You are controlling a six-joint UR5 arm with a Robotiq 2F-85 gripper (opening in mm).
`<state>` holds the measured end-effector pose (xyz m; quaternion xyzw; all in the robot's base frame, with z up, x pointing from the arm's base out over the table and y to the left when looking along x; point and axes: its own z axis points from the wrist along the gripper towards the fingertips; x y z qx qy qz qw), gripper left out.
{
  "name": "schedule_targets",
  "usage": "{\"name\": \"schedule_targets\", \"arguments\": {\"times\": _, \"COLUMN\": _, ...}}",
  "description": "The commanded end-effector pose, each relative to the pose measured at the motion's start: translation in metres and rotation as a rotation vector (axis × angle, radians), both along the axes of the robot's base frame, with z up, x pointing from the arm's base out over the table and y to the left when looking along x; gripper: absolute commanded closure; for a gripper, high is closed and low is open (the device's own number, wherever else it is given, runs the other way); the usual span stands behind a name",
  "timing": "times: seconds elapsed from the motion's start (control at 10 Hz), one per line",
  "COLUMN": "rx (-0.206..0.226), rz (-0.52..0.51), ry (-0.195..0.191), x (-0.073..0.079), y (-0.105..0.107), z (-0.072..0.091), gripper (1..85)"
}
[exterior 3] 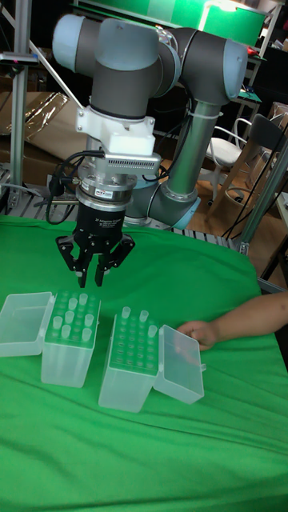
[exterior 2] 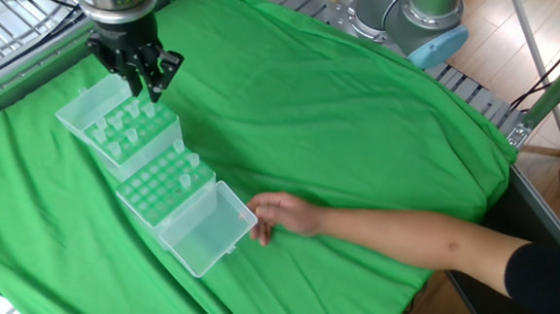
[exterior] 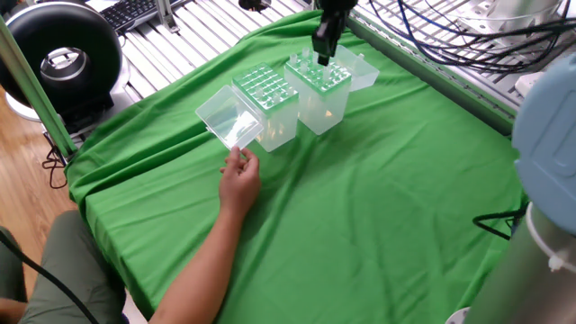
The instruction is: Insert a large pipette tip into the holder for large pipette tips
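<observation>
The holder for large pipette tips is the farther translucent box. Its lid is folded open and several tips stand in its grid. My gripper hangs just above the holder's far edge, pointing straight down. Its fingers are partly open, with nothing between them. The shorter grid-topped box stands right beside the holder.
A person's hand rests at the shorter box's open lid, with the forearm across the green cloth. The arm's base stands at the table edge. A black round device sits beyond the cloth.
</observation>
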<state>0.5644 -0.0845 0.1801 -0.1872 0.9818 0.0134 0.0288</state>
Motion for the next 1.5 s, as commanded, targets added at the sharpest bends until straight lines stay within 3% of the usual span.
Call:
{"name": "schedule_targets", "arguments": {"times": 0.0, "rx": 0.001, "rz": -0.013, "ry": -0.006, "x": -0.011, "y": -0.001, "z": -0.007, "gripper": 53.7}}
{"name": "schedule_targets", "arguments": {"times": 0.5, "rx": 0.012, "rz": 0.001, "ry": -0.037, "x": -0.008, "y": -0.002, "z": -0.021, "gripper": 53.7}}
{"name": "schedule_targets", "arguments": {"times": 1.4, "rx": 0.028, "rz": 0.025, "ry": -0.064, "x": 0.001, "y": 0.000, "z": -0.032, "gripper": 54.0}}
